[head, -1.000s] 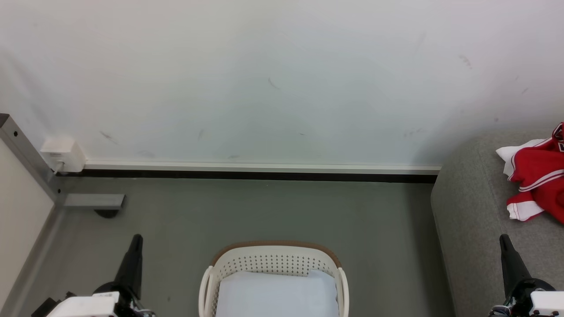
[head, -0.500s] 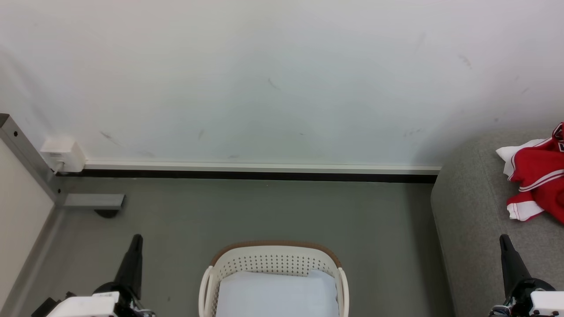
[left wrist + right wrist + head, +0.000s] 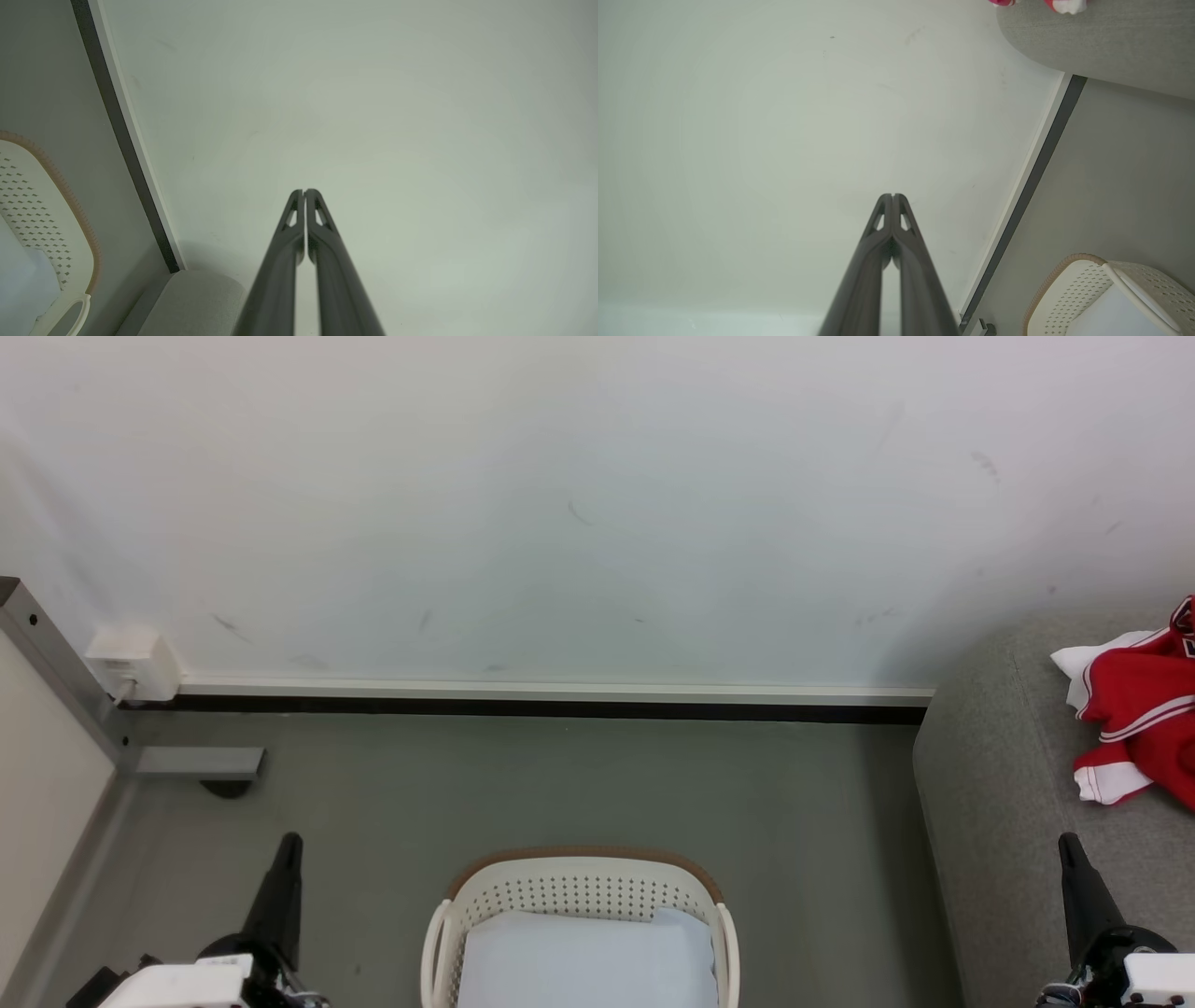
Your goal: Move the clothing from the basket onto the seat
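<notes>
clothing (image 3: pixel 1144 709) lies on the seat (image 3: pixel 999 784), its lettering unreadable.

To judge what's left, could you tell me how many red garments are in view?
1 that I can tell: a red bundle on the sofa, cut by the head view's right edge, so more may be hidden. The basket holds a pale cloth.

Left claw (image 3: pixel 290 845) low at left, fingers pressed together, pointing up; right claw (image 3: pixel 1067 845) likewise, empty.
</notes>
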Controlling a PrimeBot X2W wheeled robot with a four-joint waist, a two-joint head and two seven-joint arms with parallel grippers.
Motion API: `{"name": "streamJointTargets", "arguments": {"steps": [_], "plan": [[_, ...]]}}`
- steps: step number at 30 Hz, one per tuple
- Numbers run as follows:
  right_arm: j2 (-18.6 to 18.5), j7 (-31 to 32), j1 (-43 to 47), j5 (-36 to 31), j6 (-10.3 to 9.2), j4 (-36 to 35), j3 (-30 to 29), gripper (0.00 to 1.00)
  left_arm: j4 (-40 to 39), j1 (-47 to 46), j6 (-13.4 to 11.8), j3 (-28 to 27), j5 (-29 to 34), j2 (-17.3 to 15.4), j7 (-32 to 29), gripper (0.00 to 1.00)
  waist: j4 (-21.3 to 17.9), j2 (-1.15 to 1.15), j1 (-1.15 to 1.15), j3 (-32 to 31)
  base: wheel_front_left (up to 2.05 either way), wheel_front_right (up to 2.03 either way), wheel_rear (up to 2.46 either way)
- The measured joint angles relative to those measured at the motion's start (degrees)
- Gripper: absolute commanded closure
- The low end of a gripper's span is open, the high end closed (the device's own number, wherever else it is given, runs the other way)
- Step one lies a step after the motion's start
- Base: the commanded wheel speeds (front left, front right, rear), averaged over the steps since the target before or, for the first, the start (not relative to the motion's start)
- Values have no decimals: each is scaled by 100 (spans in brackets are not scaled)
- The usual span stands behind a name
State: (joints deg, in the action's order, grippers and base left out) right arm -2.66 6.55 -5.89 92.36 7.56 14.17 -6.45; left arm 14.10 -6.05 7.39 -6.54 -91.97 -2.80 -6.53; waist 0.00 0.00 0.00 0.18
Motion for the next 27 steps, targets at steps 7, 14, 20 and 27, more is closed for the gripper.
{"name": "streamJointTargets", "arguments": {"steps": [7,14,20,27], "plan": [[0,0,-1,0,0,0,0,100,0,-1,0,0,0,0,0,100,0,0,0,0,0,0,0],[0,0,-1,0,0,0,0,100,0,-1,0,0,0,0,0,100,0,0,0,0,0,0,0],[0,0,-1,0,0,0,0,100,0,-1,0,0,0,0,0,100,0,0,0,0,0,0,0],[0,0,-1,0,0,0,0,100,0,-1,0,0,0,0,0,100,0,0,0,0,0,0,0]]}}
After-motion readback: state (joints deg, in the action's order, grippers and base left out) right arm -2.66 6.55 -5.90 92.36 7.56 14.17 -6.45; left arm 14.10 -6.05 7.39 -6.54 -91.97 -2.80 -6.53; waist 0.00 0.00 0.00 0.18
